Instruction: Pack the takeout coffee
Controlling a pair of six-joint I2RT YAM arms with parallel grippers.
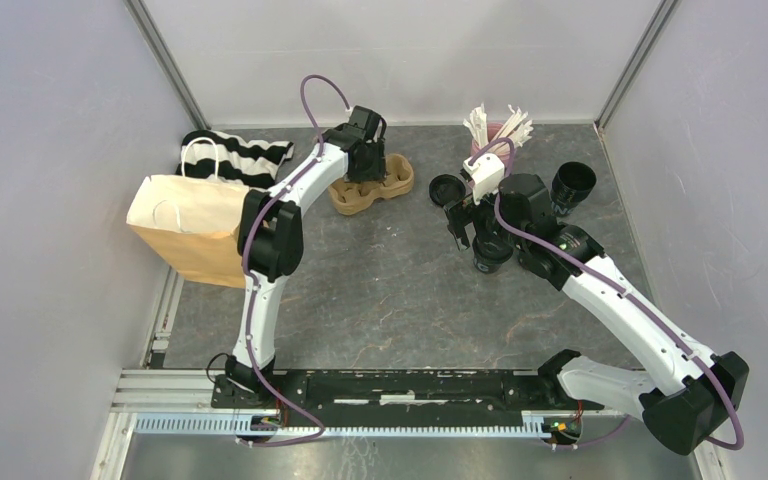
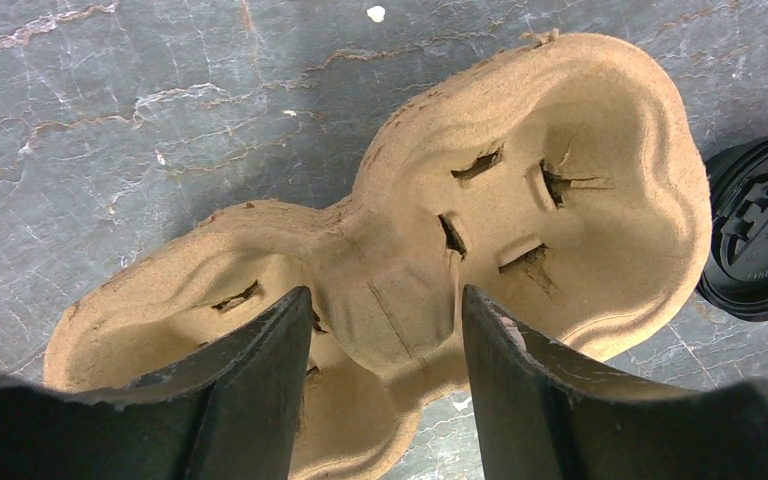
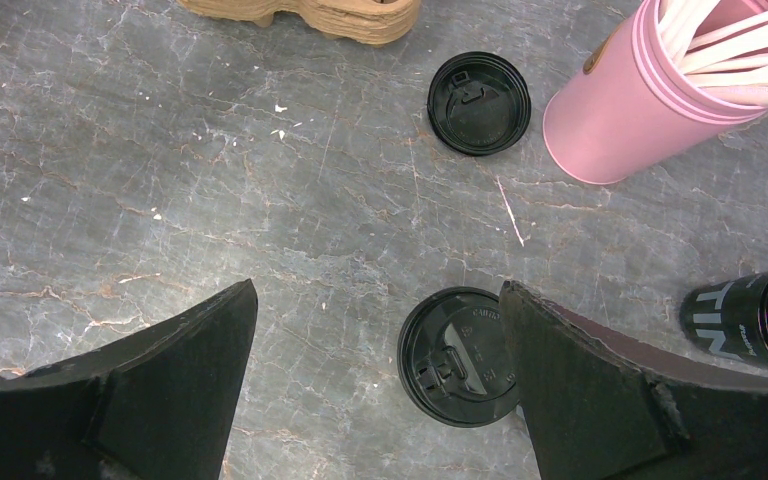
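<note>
Dark fingers (image 2: 260, 380) of the left gripper (image 2: 385, 310) fill the bottom of its wrist view, partly spread and straddling the narrow bridge between the two wells of the carrier (image 2: 580, 160). Whether the pads already touch the pulp I cannot tell. That waist is the stiffest, thinnest part to pinch, so the placement looks aimed at lifting or steadying the carrier without blocking either well. Both wells are empty. Just beside the carrier's far end lies a loose lid (image 2: 760, 230), flat on the table (image 1: 390, 290).

Over on the right, the right gripper (image 3: 378, 290) hangs with jaws spread wide and holding nothing. Just off its right finger is a lidded cup (image 3: 455, 355), seen from straight above, so only the lid shows there; the top view shows a black body below it. The wide spread suits coming down around that cup. Further right stands the open cup (image 3: 745, 320), pale lettering on its side, probably the one the loose lid belongs to. Behind both is the pink cup (image 3: 620, 120) of white sticks.

Well to the left, a bag (image 1: 185, 225) stands with its handles up, likely the final destination. No coffee is packed yet.
</note>
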